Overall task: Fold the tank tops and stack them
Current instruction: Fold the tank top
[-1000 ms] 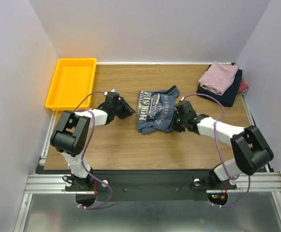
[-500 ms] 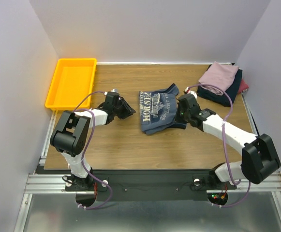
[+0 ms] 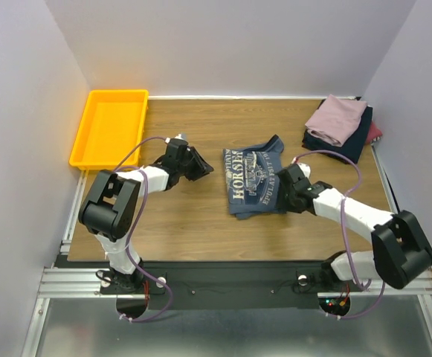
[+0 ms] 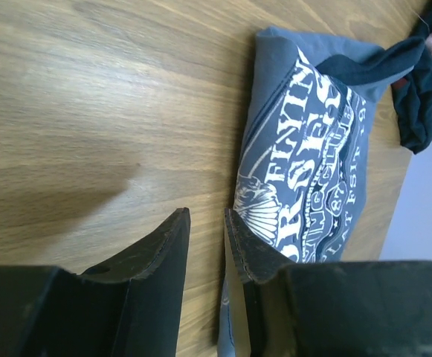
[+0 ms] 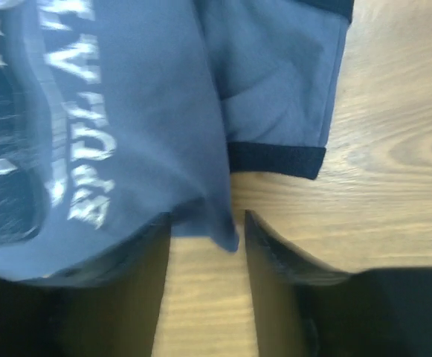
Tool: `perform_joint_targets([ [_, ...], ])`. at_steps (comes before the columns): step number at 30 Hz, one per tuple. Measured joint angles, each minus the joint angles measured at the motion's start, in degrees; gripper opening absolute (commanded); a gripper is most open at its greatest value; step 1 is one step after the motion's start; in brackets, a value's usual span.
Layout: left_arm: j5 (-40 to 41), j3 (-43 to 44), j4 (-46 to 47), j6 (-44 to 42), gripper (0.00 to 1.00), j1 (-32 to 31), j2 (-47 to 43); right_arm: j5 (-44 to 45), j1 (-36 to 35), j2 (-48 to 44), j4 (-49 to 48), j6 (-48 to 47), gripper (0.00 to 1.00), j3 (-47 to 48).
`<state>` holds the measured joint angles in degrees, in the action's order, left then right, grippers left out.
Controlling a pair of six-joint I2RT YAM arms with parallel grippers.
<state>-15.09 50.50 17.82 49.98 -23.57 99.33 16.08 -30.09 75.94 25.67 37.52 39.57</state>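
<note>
From up top, the left claw (image 3: 198,165) sits low over the bench (image 3: 201,223). The slate-blue tank top (image 3: 256,182) lies folded just past its tips, lettering up, not touching it. The right claw (image 3: 285,198) is pressed right up against the tank top's opposite edge. Well beyond the right claw, in the far corner, there's a pile: a mauve-pink top (image 3: 338,119) on a navy top (image 3: 349,147), with a maroon top (image 3: 375,132) peeking out behind. The yellow tray (image 3: 89,130) is on the other side of the left claw from the tank top.

Left wrist cam: the left claw (image 4: 205,217) has only a narrow gap, with bare wood in it and nothing gripped. The tank top (image 4: 305,149) lies ahead and off to one side.

Right wrist cam: the right claw (image 5: 208,222) is parted about halfway. A corner of the tank top (image 5: 141,111) dips into the gap and lies beneath the fingertips, loose rather than pinched.
</note>
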Motion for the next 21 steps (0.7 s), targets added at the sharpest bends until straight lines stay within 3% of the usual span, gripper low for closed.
perform_joint_targets([
  [2,-0.13,0.00,-0.04,0.00,0.36,-0.46,0.00,-0.02,0.00,-2.05,1.31,-0.22,0.63,0.98],
  [7,-0.15,0.00,-0.04,0.04,0.36,-1.86,0.00,2.19,0.70,-2.38,3.39,-1.88,0.62,12.85],
  [12,-0.15,0.00,-0.11,0.07,0.36,-3.39,0.00,0.94,7.89,12.79,-2.43,-7.28,0.57,27.04],
  [21,-0.59,0.00,-0.90,0.00,0.36,-3.87,0.00,-8.44,17.59,33.53,-6.21,-12.68,0.54,35.41],
])
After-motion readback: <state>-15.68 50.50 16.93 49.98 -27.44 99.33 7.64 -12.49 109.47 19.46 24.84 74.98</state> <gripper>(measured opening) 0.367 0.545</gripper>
